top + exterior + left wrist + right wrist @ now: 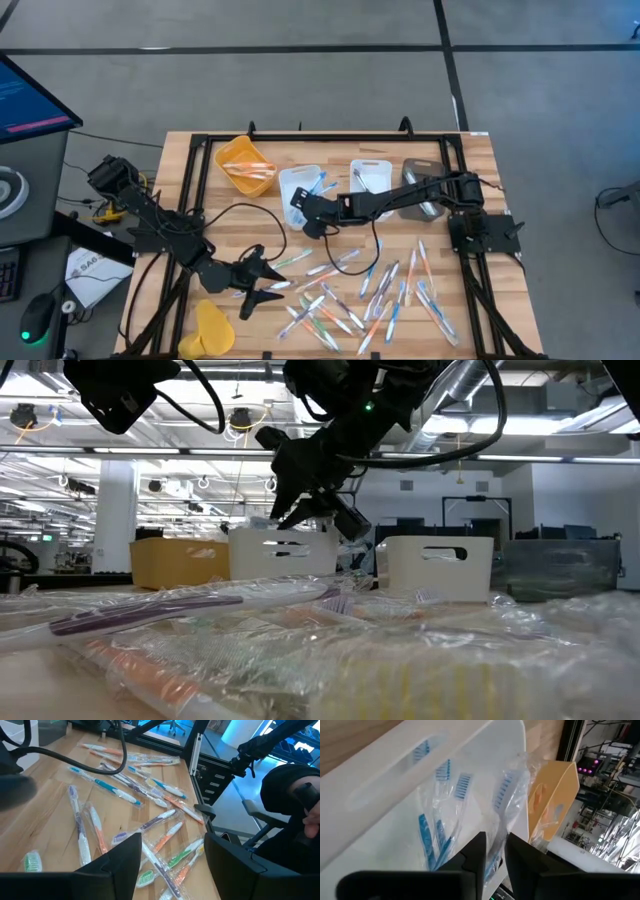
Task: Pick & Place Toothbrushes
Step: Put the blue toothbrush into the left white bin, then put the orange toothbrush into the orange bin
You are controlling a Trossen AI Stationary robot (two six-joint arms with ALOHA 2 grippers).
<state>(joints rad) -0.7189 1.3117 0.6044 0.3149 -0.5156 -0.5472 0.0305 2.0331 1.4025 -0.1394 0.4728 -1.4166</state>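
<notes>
right pincer [494, 851]: over the white tray [298, 186], fingers nearly together, nipping the clear wrapper of a blue toothbrush [502, 795] that hangs into the tray
left pincer [262, 282]: well above the bench [180, 170] at the left edge of the loose pile, fingers wide, holding nothing
toothbrushes [375, 295]: most lie scattered on the near half of the bench, each in a clear wrapper, some crossing each other; blue ones already lie in the white tray; orange ones in the yellow tray [246, 166]
other trays: second white tray [371, 177] and grey tray [425, 186] in the back row, contents hard to tell
handling: light, thin, stiff handles, but the wrappers look slick and crinkly, so a brush could slide or swing if held by film alone
where to grip: across mid-handle, pinching the handle through the wrapper, not the loose film end; pick one lying apart from its neighbours
step judged: right arm about to drop the blue brush in with the other blues
</notes>
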